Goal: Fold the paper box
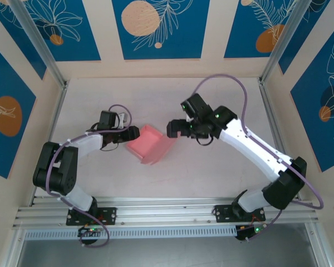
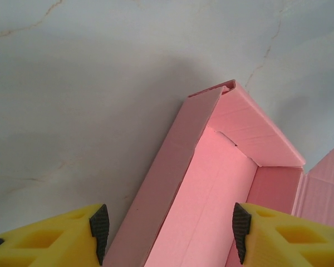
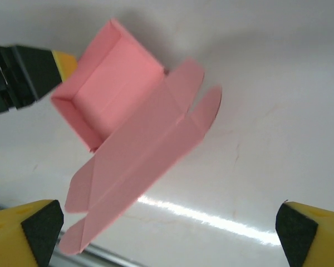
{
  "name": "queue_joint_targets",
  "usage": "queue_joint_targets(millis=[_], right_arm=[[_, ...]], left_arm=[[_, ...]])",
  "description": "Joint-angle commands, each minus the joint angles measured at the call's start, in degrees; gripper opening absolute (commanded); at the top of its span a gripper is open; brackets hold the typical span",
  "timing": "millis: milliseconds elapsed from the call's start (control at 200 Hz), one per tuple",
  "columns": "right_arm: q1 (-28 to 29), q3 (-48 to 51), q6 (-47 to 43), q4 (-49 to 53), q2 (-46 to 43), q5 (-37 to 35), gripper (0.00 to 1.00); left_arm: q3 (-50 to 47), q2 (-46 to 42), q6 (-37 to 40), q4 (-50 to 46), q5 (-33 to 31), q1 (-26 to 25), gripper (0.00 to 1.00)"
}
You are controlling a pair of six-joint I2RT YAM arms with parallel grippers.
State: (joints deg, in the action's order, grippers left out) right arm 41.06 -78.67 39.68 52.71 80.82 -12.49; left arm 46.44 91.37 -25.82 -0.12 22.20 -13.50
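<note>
Pink paper box [image 2: 211,183], near end off-camera

No text, label, brand, number or sign can be read in any view. The pink paper box [image 1: 150,146] is plain card, and the blue wall panels [image 1: 160,28] carry white leaf drawings and orange discs, not lettering.

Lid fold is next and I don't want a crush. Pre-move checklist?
1. Left gripper open, straddling the paper box: ok.
2. Right gripper open above the lid flap: ok.
3. Tray walls upright: ok.
4. Lid closed: not ok, flap lies outward.
5. Box clamped: not ok, neither gripper shut.
6. Corner tab seated: cannot tell.
</note>
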Motion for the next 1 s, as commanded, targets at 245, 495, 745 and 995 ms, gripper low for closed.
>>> queue_joint_targets(millis=[245, 495, 745, 995], right_arm=[[1.3, 9.21, 15.22, -18.29, 4.61, 14.59, 0.8], [0.88, 2.79, 10.19, -14.42, 12.34, 13.69, 0.52], [-0.58, -7.28, -1.44, -3.61, 19.19, 8.82, 0.29], [-2.86, -17.61, -11.63, 4.18, 26.79, 7.96, 0.14]], left_arm=[[-0.55, 0.41, -2.18, 3.38, 2.33, 0.29, 0.62], [-1.43, -2.06, -2.48, 3.39, 1.36, 0.3, 0.65], [0.08, -4.89, -0.77, 0.47, -0.38, 0.31, 0.71], [1.55, -6.51, 1.0, -1.76, -2.38, 0.41, 0.75]])
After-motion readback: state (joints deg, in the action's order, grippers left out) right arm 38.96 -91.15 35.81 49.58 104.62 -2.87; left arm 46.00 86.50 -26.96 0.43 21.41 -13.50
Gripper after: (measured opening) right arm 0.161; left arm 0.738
